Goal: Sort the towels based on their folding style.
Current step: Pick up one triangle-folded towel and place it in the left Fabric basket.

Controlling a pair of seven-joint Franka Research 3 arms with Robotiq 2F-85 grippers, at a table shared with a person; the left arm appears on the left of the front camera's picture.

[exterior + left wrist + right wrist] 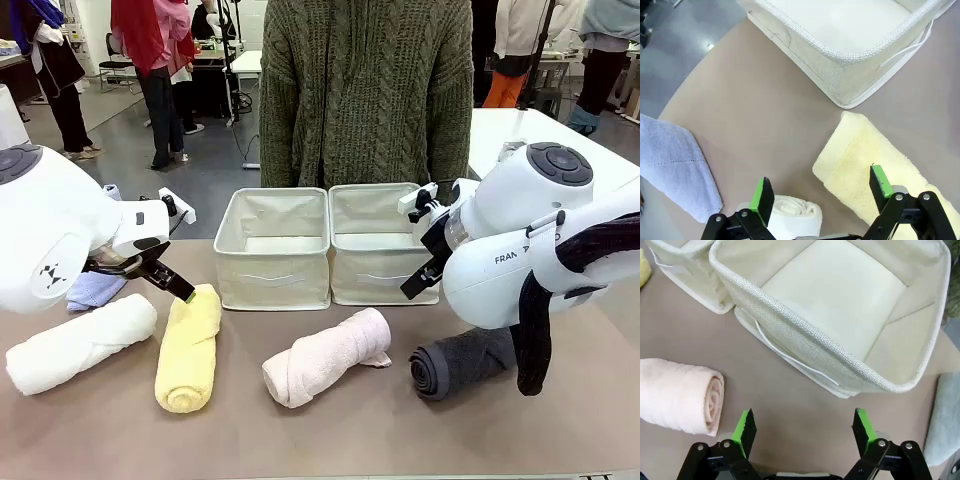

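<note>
Four rolled towels lie in a row near the front edge: white (pixel 80 342), yellow (pixel 188 345), pink (pixel 325 355) and dark grey (pixel 460 362). A periwinkle-blue towel (pixel 95 290) peeks out behind my left arm. My left gripper (pixel 172 280) hovers open over the far end of the yellow roll (pixel 870 160), with the white roll (pixel 790 212) and the blue towel (pixel 675 165) nearby. My right gripper (pixel 415 278) is open and empty just before the right box, with the pink roll (pixel 677 395) to one side. A pale grey-teal towel (pixel 945 420) shows at the picture's edge.
Two empty cream fabric boxes stand side by side mid-table, the left one (pixel 272 270) and the right one (pixel 375 275). A person in a green knitted sweater (pixel 365 90) stands behind them at the far edge. Bare tabletop (pixel 350 440) runs along the front.
</note>
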